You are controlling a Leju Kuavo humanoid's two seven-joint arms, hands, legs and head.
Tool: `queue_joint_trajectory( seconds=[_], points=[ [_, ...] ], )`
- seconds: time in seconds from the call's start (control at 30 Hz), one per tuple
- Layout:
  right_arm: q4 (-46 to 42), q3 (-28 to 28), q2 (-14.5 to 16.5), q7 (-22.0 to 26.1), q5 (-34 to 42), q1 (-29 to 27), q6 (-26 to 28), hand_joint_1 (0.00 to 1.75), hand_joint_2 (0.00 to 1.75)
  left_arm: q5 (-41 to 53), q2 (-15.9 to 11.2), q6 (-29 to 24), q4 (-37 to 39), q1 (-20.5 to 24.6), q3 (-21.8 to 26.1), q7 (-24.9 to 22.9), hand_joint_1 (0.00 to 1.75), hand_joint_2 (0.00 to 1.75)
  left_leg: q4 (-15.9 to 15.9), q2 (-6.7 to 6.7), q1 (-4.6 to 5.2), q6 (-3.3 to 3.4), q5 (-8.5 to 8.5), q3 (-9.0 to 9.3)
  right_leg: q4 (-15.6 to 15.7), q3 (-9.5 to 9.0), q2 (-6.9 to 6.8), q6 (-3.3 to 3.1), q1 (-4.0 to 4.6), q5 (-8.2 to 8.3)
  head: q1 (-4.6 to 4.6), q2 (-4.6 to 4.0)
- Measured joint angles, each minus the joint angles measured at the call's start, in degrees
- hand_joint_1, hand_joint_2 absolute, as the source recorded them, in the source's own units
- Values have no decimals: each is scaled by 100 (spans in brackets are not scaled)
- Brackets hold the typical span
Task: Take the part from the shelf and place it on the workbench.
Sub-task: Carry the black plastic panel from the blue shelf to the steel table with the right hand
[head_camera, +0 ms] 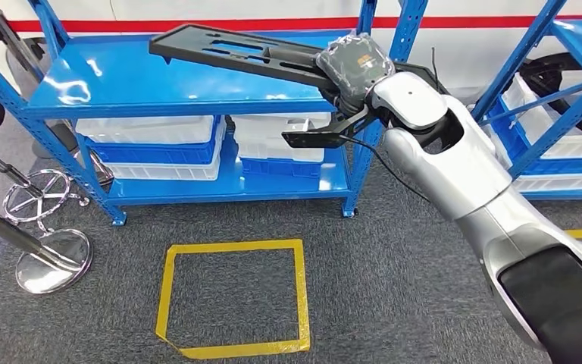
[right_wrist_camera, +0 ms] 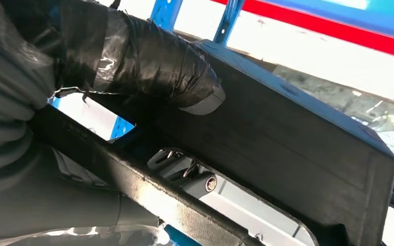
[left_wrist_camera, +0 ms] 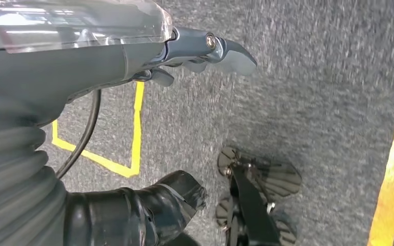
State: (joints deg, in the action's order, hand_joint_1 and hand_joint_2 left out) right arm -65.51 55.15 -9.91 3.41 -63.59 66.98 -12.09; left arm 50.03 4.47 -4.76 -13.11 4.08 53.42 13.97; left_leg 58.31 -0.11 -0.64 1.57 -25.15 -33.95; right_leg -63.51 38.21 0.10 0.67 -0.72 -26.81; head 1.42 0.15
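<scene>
The part is a long flat black plastic piece with slots, held tilted just above the top deck of the blue shelf. My right hand grips its right end, and a further stretch of the piece juts out below the hand. In the right wrist view my taped thumb presses on the black part, with fingers underneath seen through a slot. My left hand hangs over the grey carpet, fingers extended and holding nothing.
White and blue bins sit on the shelf's lower deck. A second blue shelf stands at the right. A yellow tape square marks the carpet in front. Chrome stool bases stand at the left.
</scene>
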Motion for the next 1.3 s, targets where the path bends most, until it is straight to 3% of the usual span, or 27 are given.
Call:
queue_joint_trajectory(
  seconds=[0.07,0.1,0.13,0.17,0.2,0.23,0.3,0.37,0.47,0.53,0.6,0.63,0.67,0.7,0.8,0.87,0.93,0.97,1.03,1.1,1.17,1.2,1.23,1.3],
  points=[
    [1,0,-10,-22,-13,-17,18,175,175,14,3,0,0,0,1,-4,0,175,-3,7,5,34,25,-25,-705,291,-4,23,-6,-397,-1,0],
    [1,0,-15,-26,-16,-35,22,175,175,21,3,0,0,1,2,-6,0,175,2,7,7,41,30,-38,-1056,434,-4,32,-7,-541,-1,0],
    [2,0,-18,-26,-16,-55,22,175,175,26,3,0,0,1,2,-7,0,175,9,5,9,45,33,-47,-1251,505,-4,36,-7,-582,0,0],
    [2,0,-21,-26,-16,-70,22,175,175,28,3,0,0,2,3,-7,0,175,19,0,10,45,34,-52,-1222,468,-5,31,-7,-511,-1,0],
    [2,0,-23,-26,-16,-78,22,175,175,28,3,0,0,2,3,-7,0,175,32,-4,10,41,31,-54,-972,326,-5,18,-6,-348,0,0],
    [1,0,-23,-27,-16,-77,23,175,175,28,4,0,0,1,4,-7,0,175,47,-8,11,32,25,-54,-562,114,-5,-5,-3,-154,0,0],
    [-2,0,-19,-27,-25,-66,26,175,175,29,15,1,1,1,5,-8,0,175,75,-20,24,-3,18,-89,114,-226,-2,-52,28,70,2,0],
    [-6,0,-13,-25,-59,-65,27,175,175,32,25,1,2,2,13,-12,0,175,84,-43,30,-53,35,-130,292,-296,-7,-78,65,81,2,0],
    [-10,0,-10,-25,-113,-62,27,175,175,38,21,-3,2,-2,39,-19,0,175,114,-79,34,-130,7,-164,373,-302,-71,-151,26,132,5,0],
    [-14,0,-2,-26,-121,-50,28,175,175,41,22,-5,2,-5,56,-22,0,175,495,-63,22,-191,-248,-334,436,-320,-125,-207,-9,171,20,0],
    [-14,1,6,-26,-121,-48,27,175,175,46,27,-4,2,-8,72,-24,0,175,1243,-41,-1,-255,-599,-667,442,-318,-182,-228,-1,178,30,0],
    [-14,2,8,-25,-121,-54,27,175,175,48,27,-4,2,-8,79,-25,0,175,1547,-36,-8,-275,-696,-804,439,-315,-218,-230,3,176,30,0],
    [-13,3,9,-24,-121,-61,26,175,175,48,28,-4,2,-8,84,-25,0,175,1654,-29,-10,-288,-682,-853,436,-314,-260,-230,4,174,30,0],
    [-13,4,10,-23,-121,-66,26,175,175,48,28,-4,2,-9,86,-25,0,175,1525,-13,-12,-293,-563,-789,432,-314,-302,-227,3,171,30,0],
    [-13,4,11,-22,-121,-62,26,175,175,48,28,-4,2,-2,89,-24,0,175,388,235,18,-260,-59,-230,402,-324,-428,-187,17,141,30,0],
    [-13,4,9,-22,-121,-55,26,175,175,49,31,-4,2,11,89,-23,0,175,34,334,67,-186,18,-73,385,-323,-515,-146,47,127,26,0],
    [-14,4,11,-21,-121,-52,26,175,175,50,31,-3,2,13,89,-22,0,175,26,217,86,-110,37,-92,394,-333,-622,-100,59,129,23,0],
    [-13,4,11,-21,-121,-52,26,175,175,50,34,-3,2,10,89,-22,0,175,5,160,78,-76,54,-92,380,-337,-610,-64,53,108,22,0],
    [-13,4,9,-22,-121,-47,26,175,175,51,49,-2,2,11,90,-22,0,175,-42,62,52,-5,99,-84,193,-261,-408,-6,29,-57,23,0],
    [-11,4,5,-21,-121,-48,27,175,175,52,62,-2,2,15,91,-22,0,175,-60,-35,38,43,129,-89,-468,27,-125,10,9,-438,22,0],
    [1,5,-2,-17,-122,-69,28,175,175,54,62,-2,2,20,92,-21,0,175,-48,-167,41,61,137,-101,-1168,335,-26,10,2,-700,22,0],
    [10,6,-6,-16,-123,-81,28,175,175,55,62,-2,2,21,92,-21,0,175,-34,-244,42,63,135,-105,-1257,380,-18,9,-4,-665,22,0],
    [18,7,-9,-15,-125,-88,29,175,175,57,63,-2,2,21,94,-22,0,175,-15,-323,42,62,129,-106,-1118,322,-9,2,-9,-519,22,0],
    [25,9,-10,-15,-130,-85,32,175,175,74,70,-2,3,18,97,-25,0,175,28,-479,36,44,106,-112,-412,7,131,-35,-21,-106,22,0]
  ],
)
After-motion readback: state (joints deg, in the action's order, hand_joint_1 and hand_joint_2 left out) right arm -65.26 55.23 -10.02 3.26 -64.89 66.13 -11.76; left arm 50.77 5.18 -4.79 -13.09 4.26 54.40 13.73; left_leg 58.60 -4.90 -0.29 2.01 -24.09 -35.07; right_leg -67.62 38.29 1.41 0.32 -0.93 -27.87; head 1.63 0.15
